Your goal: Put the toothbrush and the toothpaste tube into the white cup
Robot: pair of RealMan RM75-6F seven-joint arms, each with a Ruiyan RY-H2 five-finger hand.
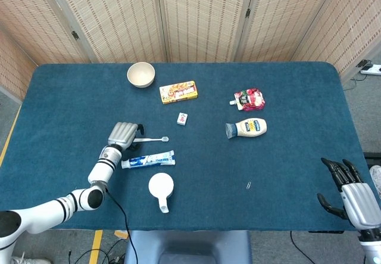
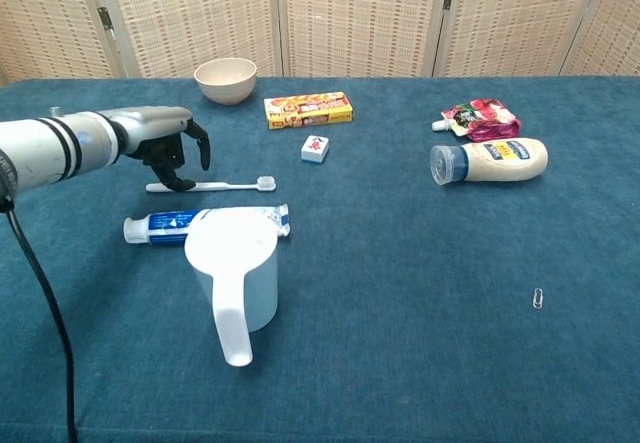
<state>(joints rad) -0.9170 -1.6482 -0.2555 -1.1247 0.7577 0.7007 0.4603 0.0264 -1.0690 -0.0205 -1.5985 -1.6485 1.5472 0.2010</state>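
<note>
The white toothbrush (image 1: 152, 139) (image 2: 218, 185) lies flat on the blue table, bristles to the right. My left hand (image 1: 123, 134) (image 2: 168, 147) hovers over its handle end, fingers curved down and apart, their tips right at the handle; the brush still rests on the cloth. The blue-and-white toothpaste tube (image 1: 148, 159) (image 2: 172, 225) lies just in front of the brush. The white cup (image 1: 161, 186) (image 2: 236, 275) stands upright next to the tube, handle toward me. My right hand (image 1: 351, 196) sits at the table's near right corner, fingers spread, holding nothing.
A cream bowl (image 1: 141, 74) and a yellow box (image 1: 178, 92) sit at the back. A small white packet (image 1: 183, 118) lies right of the brush. A mayonnaise bottle (image 1: 247, 127), a red pouch (image 1: 250, 99) and a paper clip (image 1: 248, 185) are on the right half.
</note>
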